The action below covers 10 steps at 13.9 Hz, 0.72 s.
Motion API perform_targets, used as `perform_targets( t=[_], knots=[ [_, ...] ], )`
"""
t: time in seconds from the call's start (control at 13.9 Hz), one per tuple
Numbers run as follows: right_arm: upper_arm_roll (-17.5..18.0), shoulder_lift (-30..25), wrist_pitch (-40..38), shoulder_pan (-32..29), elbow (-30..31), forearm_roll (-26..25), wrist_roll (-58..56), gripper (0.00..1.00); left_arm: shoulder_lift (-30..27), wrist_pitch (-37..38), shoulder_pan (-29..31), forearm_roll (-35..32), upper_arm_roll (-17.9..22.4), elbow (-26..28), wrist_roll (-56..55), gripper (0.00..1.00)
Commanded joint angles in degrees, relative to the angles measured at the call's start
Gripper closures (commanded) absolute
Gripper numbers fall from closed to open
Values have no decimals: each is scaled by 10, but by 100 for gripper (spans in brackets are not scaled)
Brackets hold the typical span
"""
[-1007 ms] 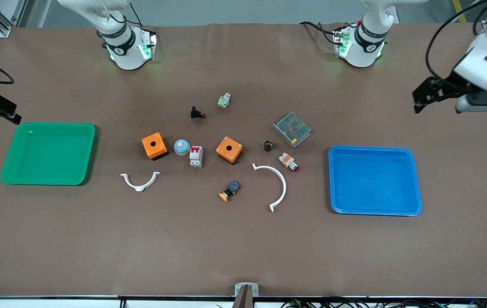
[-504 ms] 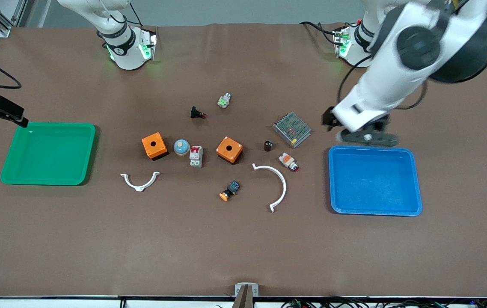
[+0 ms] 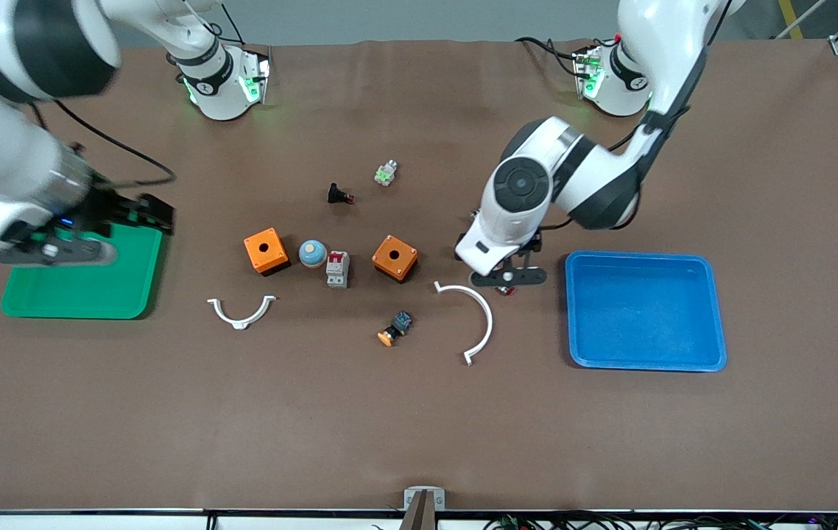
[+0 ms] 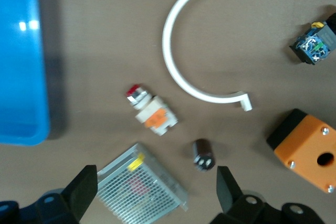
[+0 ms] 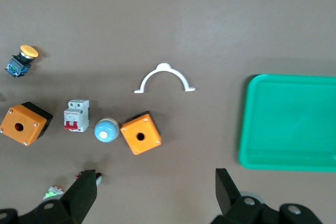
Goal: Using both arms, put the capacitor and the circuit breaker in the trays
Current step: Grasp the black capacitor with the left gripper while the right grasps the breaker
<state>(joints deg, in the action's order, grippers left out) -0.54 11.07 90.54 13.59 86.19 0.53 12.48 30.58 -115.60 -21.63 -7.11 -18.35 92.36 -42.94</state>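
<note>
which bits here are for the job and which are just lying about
For the job: capacitor, circuit breaker, left gripper open over the capacitor, right gripper open over the green tray.

Lying about: two orange boxes, blue dome, white arcs.

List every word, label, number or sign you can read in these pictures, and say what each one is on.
None can be read.
The round emblems on the arm bases are too small to make out.
The yellow sticker on the metal mesh box is blurred.
The circuit breaker shows no legible print; the capacitor shows none either.
</note>
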Motion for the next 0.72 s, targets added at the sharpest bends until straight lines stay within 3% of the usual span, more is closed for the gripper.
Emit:
perform_targets(
  t=[0.0, 0.29, 0.5, 0.65],
  knots=[
    [-4, 50, 13, 41, -11, 1, 54, 0, 39, -51, -21, -21, 2, -6, -40, 1],
    [-3, 115, 16, 102, -8, 14, 80, 0, 42, -154, -24, -21, 2, 58, -72, 9],
    [-4, 134, 104, 135, 35, 53, 133, 0, 42, -160, -24, -33, 2, 79, -72, 27],
    [-4, 134, 188, 150, 91, 54, 141, 0, 43, -160, -28, -37, 2, 86, -86, 28]
  ],
)
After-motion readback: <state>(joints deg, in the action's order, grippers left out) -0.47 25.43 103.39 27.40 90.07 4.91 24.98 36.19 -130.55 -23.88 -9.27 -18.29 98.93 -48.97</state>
